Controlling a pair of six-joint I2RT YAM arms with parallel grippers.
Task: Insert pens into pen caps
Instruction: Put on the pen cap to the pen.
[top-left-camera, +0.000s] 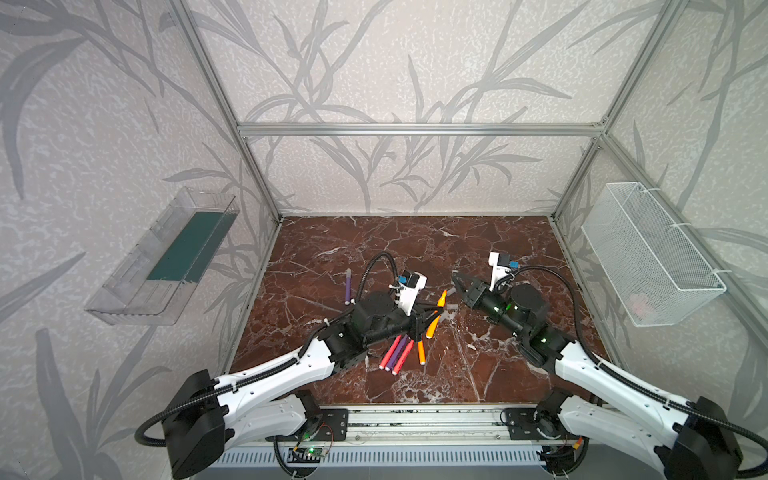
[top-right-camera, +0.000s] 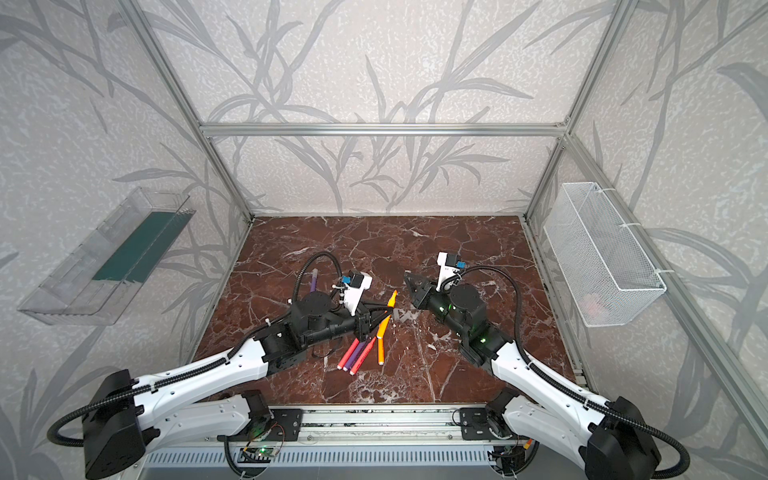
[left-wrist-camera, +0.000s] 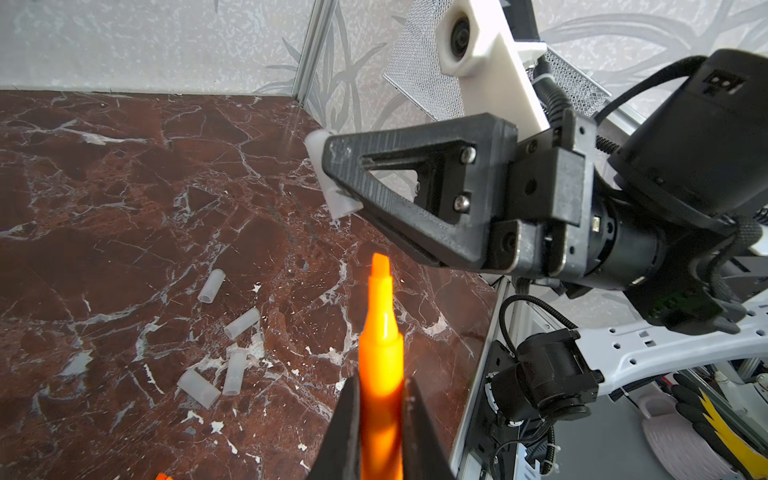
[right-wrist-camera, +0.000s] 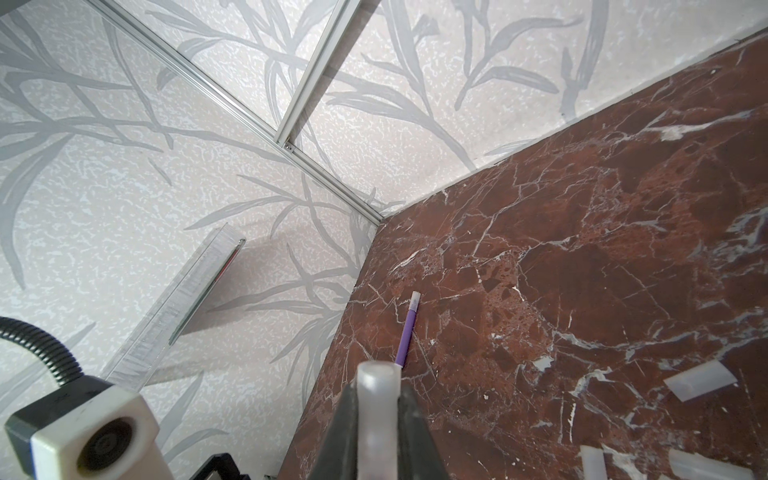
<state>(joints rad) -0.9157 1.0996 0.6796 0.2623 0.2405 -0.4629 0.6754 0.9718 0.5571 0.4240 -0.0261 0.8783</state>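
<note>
My left gripper (left-wrist-camera: 380, 401) is shut on an orange pen (left-wrist-camera: 380, 353), whose bare tapered tip points up toward the right gripper. In both top views this pen (top-left-camera: 436, 313) (top-right-camera: 386, 311) hangs over the middle of the table. My right gripper (right-wrist-camera: 378, 411) is shut on a translucent pen cap (right-wrist-camera: 378, 386). Seen from the left wrist, the cap (left-wrist-camera: 328, 178) sits a short way beyond the pen tip. Several loose pen caps (left-wrist-camera: 241, 323) lie on the marble. Pink, purple and orange pens (top-left-camera: 397, 353) lie under the left arm. A capped purple pen (top-left-camera: 348, 286) lies apart at the left.
The marble table (top-left-camera: 415, 249) is walled by an aluminium frame. A clear plastic tray (top-left-camera: 166, 257) hangs on the left wall and a white wire basket (top-left-camera: 648, 253) on the right wall. More loose caps (right-wrist-camera: 698, 380) lie near the right gripper.
</note>
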